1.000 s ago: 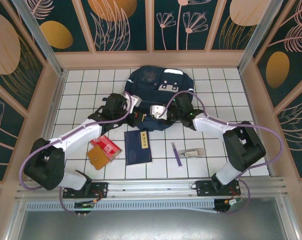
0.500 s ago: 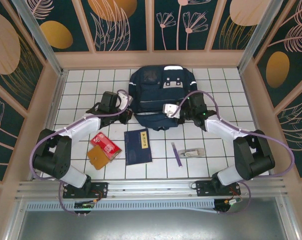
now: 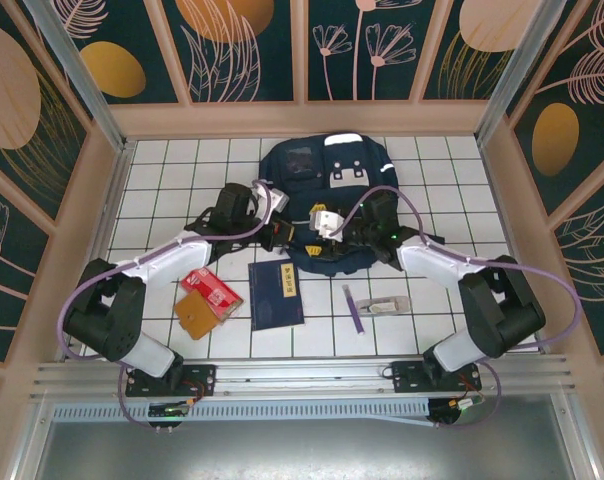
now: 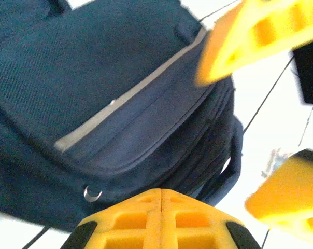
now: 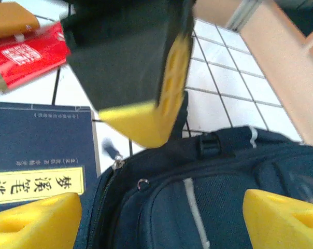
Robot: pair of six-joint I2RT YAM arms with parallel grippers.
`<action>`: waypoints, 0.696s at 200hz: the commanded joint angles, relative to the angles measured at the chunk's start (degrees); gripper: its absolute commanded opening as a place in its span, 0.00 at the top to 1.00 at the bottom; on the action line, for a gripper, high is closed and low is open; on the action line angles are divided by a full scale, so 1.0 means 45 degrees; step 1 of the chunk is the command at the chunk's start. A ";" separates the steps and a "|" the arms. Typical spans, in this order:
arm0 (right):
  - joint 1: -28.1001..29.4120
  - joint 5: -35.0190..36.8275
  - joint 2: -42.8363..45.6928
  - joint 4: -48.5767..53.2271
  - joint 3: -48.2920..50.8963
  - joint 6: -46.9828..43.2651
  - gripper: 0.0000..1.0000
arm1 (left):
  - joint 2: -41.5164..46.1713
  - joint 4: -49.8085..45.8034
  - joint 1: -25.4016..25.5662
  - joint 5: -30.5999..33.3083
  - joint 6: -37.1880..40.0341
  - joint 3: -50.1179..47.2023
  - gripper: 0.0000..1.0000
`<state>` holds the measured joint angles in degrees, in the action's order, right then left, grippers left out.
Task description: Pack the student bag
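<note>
Navy student bag lying flat; left pincer closed, right pincer spread wide.

I can read just one thing. The dark-blue notebook has a yellow label with big black Chinese signs, 梦溪笔谈, lying sideways. The tiny signs above it are too small for me. The red packet has a white patch with red signs, too blurry to read.

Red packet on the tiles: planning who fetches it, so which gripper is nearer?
Left. The left gripper is over the student bag's near edge, right of the red packet; the right gripper is farther right.
</note>
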<state>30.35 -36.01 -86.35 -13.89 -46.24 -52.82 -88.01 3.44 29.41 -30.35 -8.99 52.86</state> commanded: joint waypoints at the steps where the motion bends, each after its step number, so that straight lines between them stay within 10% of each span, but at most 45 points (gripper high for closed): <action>1: -0.0409 0.0629 -0.0482 0.1065 -0.0218 -0.0510 0.23 | 0.0261 0.1163 0.0008 -0.0684 -0.0638 0.0479 1.00; 41: -0.0478 0.0366 -0.0862 0.2792 -0.0883 -0.0760 0.21 | 0.0100 -0.0827 0.0013 0.0306 0.1227 0.0970 1.00; 72: -0.0245 0.1074 -0.1198 0.4257 -0.1449 -0.1436 0.19 | 0.0865 -0.1948 -0.0053 0.1884 0.4374 -0.0713 0.61; 139: 0.0395 0.1012 -0.2973 0.5934 -0.2812 -0.1233 0.24 | 0.0126 -0.0570 -0.0169 0.1737 0.6672 -0.1810 0.47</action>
<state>30.39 -32.80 -96.40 6.17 -55.64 -56.80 -84.27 -0.12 28.99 -21.82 14.04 42.04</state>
